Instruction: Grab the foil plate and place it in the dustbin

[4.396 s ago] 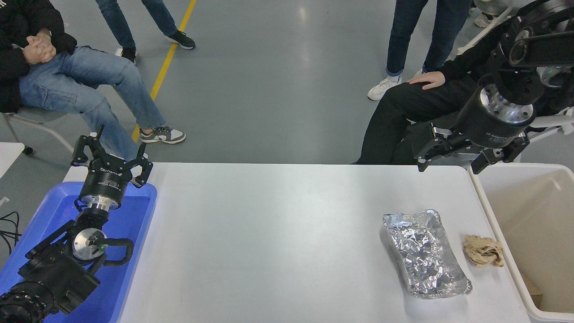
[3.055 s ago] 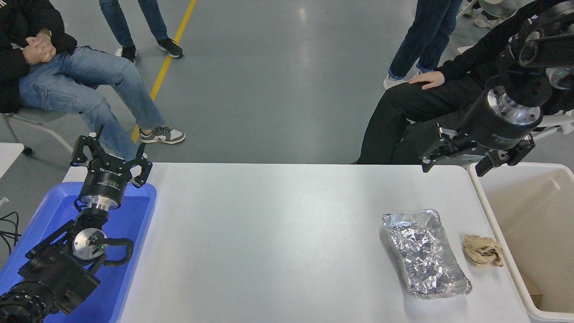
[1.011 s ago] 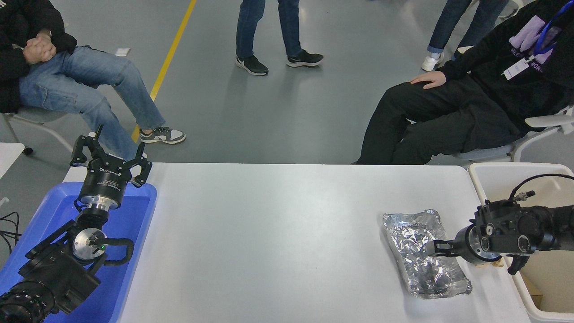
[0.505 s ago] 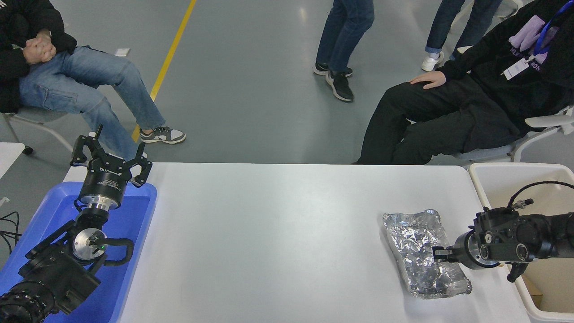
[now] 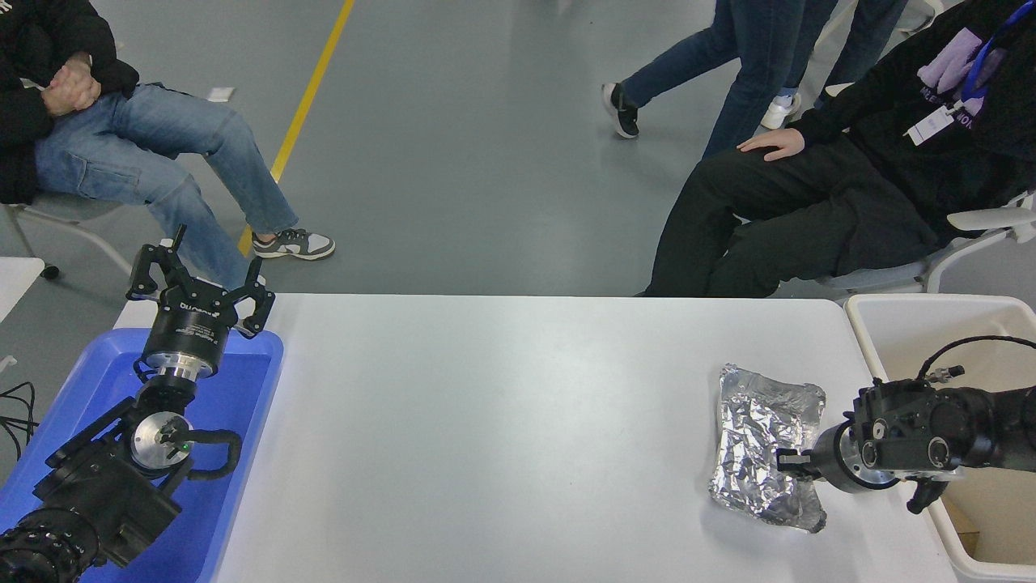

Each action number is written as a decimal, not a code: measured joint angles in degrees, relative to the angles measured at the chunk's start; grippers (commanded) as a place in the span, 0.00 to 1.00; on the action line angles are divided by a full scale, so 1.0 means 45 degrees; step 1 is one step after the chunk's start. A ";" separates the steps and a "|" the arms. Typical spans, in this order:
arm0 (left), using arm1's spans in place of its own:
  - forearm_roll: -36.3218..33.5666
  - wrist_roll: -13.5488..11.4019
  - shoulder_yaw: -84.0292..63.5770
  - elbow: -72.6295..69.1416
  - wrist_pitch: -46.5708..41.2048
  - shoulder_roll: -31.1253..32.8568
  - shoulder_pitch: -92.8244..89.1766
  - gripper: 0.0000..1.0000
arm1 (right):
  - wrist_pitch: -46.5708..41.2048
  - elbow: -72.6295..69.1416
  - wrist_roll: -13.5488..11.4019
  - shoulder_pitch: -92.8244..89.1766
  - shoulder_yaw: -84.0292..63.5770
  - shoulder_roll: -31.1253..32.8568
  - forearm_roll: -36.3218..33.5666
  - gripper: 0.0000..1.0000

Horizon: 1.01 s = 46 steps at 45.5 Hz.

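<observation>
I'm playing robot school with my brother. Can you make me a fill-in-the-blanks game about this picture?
1. The right gripper is holding the shiny ____ plate at its right rim.
2. The left gripper waits over a tub whose colour is ____.
3. The cream dustbin stands at the ____ end of the white table.
4. The foil plate is not yet in the ____.

Missing words: foil; blue; right; dustbin

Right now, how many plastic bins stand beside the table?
2. The blue tub stands at the left edge under the parked left gripper; the dustbin stands at the right edge. Others may be outside the picture.
</observation>
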<state>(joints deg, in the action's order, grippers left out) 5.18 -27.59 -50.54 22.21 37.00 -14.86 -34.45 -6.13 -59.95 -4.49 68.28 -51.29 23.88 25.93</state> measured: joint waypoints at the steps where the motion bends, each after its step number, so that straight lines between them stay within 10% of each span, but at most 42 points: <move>1: 0.0000 0.0000 0.0000 0.0000 0.0000 0.0000 0.0000 0.98 | -0.0006 -0.0054 0.0004 0.0035 0.0008 0.0023 -0.0017 0.00; 46: 0.0000 -0.0001 0.0032 -0.0002 -0.0020 -0.0012 -0.0003 0.98 | -0.6942 -0.5215 0.0110 1.0569 -0.1381 0.3088 -0.2292 0.00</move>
<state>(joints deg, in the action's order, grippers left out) 5.18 -27.60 -50.39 22.20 36.91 -14.91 -34.46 -37.37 -83.41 -4.00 115.84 -57.51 37.77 15.62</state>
